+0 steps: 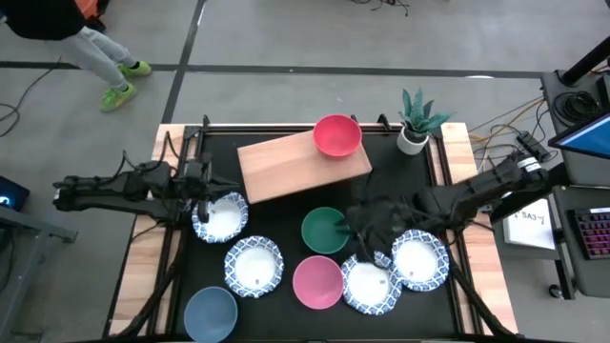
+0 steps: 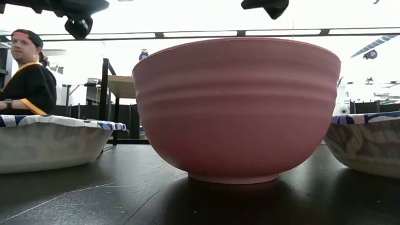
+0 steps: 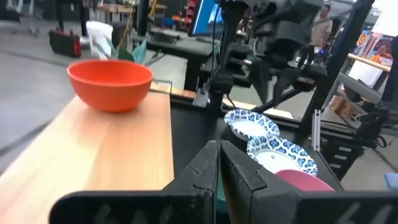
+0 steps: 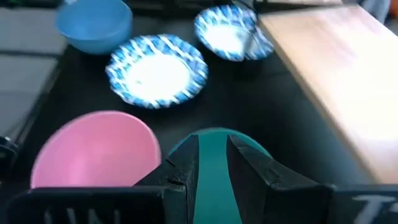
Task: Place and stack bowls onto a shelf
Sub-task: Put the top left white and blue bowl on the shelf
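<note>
A plain red round bowl (image 1: 337, 134) sits on the far right end of the light wooden rectangular shelf (image 1: 286, 169), which lies at an angle across the far part of the black counter (image 1: 276, 224). In the left wrist view the same bowl (image 3: 111, 83) stands upright on the pale board (image 3: 99, 155).

The other seven bowls rest on the counter nearer than the shelf. A white bowl with a blue patterned rim (image 1: 220, 216) lies at the left, just by the shelf's near left corner, and the left end effector (image 1: 202, 198) is above its far rim; its fingers (image 3: 205, 165) are pressed together with nothing between them. A second patterned white bowl (image 1: 254, 266) is nearer, and a plain blue-grey bowl (image 1: 211, 313) is nearest, at the left. A plain pink bowl (image 1: 317, 282) sits in the middle of the near row, filling the low view (image 2: 236, 109). Two more patterned white bowls lie to its right, one (image 1: 372, 283) beside it and the other (image 1: 420, 259) farther right.

The plain green bowl (image 1: 326, 230) sits between the shelf and the pink bowl. The right end effector (image 1: 355, 225) is at its right rim, with the fingers (image 4: 180, 168) parted over the green bowl (image 4: 214, 165); whether they grip it cannot be told.

A small white pot with a green plant (image 1: 417, 120) stands at the far right.
</note>
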`<state>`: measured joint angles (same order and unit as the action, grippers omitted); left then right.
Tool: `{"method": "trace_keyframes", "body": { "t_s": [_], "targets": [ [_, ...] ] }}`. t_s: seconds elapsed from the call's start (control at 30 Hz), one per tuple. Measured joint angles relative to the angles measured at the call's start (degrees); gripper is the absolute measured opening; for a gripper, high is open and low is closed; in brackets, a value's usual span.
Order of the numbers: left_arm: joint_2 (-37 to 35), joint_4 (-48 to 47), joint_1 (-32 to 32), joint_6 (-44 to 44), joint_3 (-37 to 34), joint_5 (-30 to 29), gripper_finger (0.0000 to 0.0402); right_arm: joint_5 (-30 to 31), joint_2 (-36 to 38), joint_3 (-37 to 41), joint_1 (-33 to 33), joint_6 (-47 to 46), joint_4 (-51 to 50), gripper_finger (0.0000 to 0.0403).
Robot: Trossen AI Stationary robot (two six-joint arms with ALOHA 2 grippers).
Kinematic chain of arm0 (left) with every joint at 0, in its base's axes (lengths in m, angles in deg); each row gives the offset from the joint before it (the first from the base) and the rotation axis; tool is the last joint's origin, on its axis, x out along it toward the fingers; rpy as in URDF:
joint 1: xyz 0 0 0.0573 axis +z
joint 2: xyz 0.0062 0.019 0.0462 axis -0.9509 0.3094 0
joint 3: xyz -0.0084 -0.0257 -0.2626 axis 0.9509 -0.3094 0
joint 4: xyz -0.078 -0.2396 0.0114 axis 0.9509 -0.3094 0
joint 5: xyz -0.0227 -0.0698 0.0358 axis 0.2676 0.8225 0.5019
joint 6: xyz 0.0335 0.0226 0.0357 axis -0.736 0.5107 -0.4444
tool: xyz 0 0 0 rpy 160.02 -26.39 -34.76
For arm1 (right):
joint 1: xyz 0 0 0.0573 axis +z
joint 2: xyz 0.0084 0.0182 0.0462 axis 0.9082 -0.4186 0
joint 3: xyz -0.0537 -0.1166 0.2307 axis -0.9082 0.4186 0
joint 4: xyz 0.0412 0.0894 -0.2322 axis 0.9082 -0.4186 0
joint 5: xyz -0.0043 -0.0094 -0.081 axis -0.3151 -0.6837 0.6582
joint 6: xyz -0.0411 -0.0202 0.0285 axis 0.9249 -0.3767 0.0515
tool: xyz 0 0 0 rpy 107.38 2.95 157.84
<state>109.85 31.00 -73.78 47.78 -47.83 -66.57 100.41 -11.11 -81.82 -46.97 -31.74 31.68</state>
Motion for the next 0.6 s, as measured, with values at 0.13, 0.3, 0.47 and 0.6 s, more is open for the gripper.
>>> {"method": "trace_keyframes", "body": {
  "t_s": [0.13,0.3,0.47,0.6],
  "targets": [
    [1.83,0.18,0.01,1.91,0.01,0.17,0.0000,2.19,0.86,9.30,1.36,1.37,13.09,0.0069],
    [3.17,0.63,0.01,5.82,0.70,0.26,0.0000,2.27,2.90,16.36,0.36,2.52,19.03,0.0069],
    [3.93,0.67,0.00,10.50,1.28,2.02,0.0000,2.32,7.44,20.55,-1.58,2.55,20.34,0.0069],
    [4.03,0.91,0.00,14.96,1.29,2.64,0.0000,2.29,11.00,22.83,-2.45,2.46,20.73,0.0068]
  ]
}}
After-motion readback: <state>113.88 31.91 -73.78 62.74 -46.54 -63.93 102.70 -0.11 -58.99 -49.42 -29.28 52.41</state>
